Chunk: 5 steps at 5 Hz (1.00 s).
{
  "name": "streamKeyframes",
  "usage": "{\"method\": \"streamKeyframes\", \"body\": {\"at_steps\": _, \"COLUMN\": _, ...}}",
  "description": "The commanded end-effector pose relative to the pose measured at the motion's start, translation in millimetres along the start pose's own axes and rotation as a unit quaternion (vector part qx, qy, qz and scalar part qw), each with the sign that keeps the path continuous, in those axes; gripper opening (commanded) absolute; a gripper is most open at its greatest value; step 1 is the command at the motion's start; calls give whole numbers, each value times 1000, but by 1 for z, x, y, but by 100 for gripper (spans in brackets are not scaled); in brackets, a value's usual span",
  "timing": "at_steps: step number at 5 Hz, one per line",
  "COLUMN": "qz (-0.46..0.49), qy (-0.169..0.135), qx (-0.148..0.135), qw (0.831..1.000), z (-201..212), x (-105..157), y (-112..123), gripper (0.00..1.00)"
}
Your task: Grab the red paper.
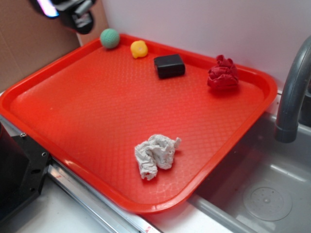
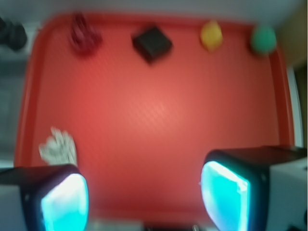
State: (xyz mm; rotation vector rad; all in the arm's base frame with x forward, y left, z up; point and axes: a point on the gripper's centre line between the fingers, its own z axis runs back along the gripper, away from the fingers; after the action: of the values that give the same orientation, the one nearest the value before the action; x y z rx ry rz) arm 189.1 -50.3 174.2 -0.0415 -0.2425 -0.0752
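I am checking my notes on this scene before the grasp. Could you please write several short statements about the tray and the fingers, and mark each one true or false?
1. The red paper lies on the tray, apart from the black block. True.
2. The gripper holds the red paper. False: its fingers are spread and empty, far from it.
3. The white paper lies in the sink. False: it lies on the tray.
4. The green ball and the yellow object sit near the same tray edge. True.
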Motion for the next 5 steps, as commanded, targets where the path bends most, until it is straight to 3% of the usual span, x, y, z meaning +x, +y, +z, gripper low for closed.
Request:
{"method": "streamKeyframes", "body": {"at_steps": 1, "qz": -38, "qy": -45, "qx": -8, "qw": 998, "z": -37, "x": 69, "y": -35, "gripper": 100}}
{"method": "streamKeyframes", "body": {"at_steps": 3, "qz": -46, "qy": -46, "qx": 11, "qw": 998, "z": -114, "x": 127, "y": -49, "gripper": 100}}
{"method": "streamKeyframes", "body": {"at_steps": 4, "qz": -52, "qy": -39, "qx": -7, "qw": 998, "z": -150, "x": 139, "y": -56, "gripper": 100}}
{"method": "streamKeyframes", "body": {"at_steps": 5, "qz": -53, "qy": -17, "qx": -2, "qw": 998, "z": -188, "x": 139, "y": -62, "gripper": 100}}
